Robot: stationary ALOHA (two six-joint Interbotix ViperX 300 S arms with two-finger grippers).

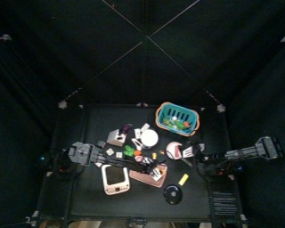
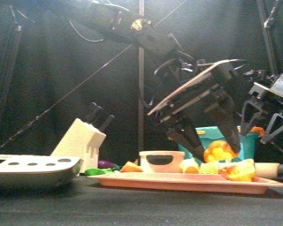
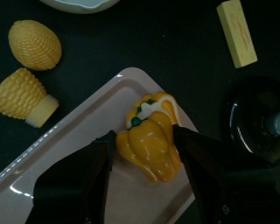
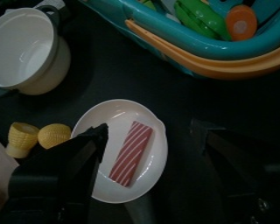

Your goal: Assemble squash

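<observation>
Presently the left gripper (image 3: 145, 175) stands over the pink tray (image 3: 60, 140) with its jaws holding a yellow-orange squash piece (image 3: 152, 144) over another lying on the tray. Two further pale-yellow ribbed pieces (image 3: 35, 44) lie on the black table beside the tray, separate from one another and from the piece on the tray. Judged from this, assembly has not been achieved: the parts remain apart, and the mating of pieces is outstanding.

To the right, the right gripper (image 4: 145, 179) hangs with jaws apart above a white plate (image 4: 101, 122) bearing a red striped strip (image 4: 133, 153), holding nothing. It appears idle.

The left wrist and front views show the squash piece between the jaws; the top view gives the general layout, with the teal basket (image 1: 176, 115) at the table's rear, but no such detail. In the front view, the squash piece is visible between the left jaws.
</observation>
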